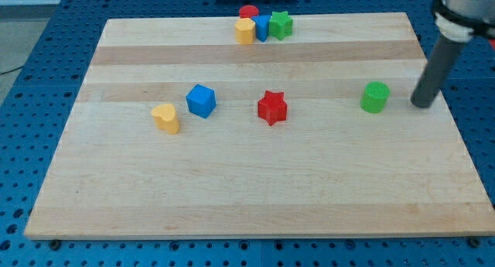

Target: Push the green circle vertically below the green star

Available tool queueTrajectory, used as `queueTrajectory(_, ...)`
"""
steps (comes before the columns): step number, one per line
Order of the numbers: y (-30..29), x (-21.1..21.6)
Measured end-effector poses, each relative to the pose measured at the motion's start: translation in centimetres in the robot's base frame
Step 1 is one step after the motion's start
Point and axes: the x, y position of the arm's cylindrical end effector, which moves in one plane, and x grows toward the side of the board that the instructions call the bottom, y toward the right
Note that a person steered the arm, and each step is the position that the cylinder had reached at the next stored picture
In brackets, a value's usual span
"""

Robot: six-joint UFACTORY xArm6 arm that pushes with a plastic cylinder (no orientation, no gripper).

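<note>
now | my tip (422, 104) just right of green circle (375, 97) | apart

One camera only, so no shared coverage to record. It looked from beyond the near edge of the wooden board (255, 189), raised and tilted downward, facing the far edge. The board tapered toward the far side, nearly filling the frame; all corners but the near right one fell inside it. Blue perforated table (46, 81) showed past the left, right and near edges. Moderately close: blocks read clearly by colour and shape, from the far cluster around the green star (281, 25) to the green circle (375, 97) at right. The rod entered from the upper right, its upper part cropped, my tip (423, 105) within view.
</note>
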Motion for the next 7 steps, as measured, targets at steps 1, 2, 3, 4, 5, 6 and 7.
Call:
queueTrajectory(1, -0.4, 0.6)
queueTrajectory(2, -1.6, 0.1)
queueTrajectory(3, -2.6, -0.7)
queueTrajectory(4, -3.4, -1.4)
queueTrajectory(5, -5.1, -2.4)
queueTrajectory(6, -8.8, -2.4)
queueTrajectory(7, -11.9, -2.4)
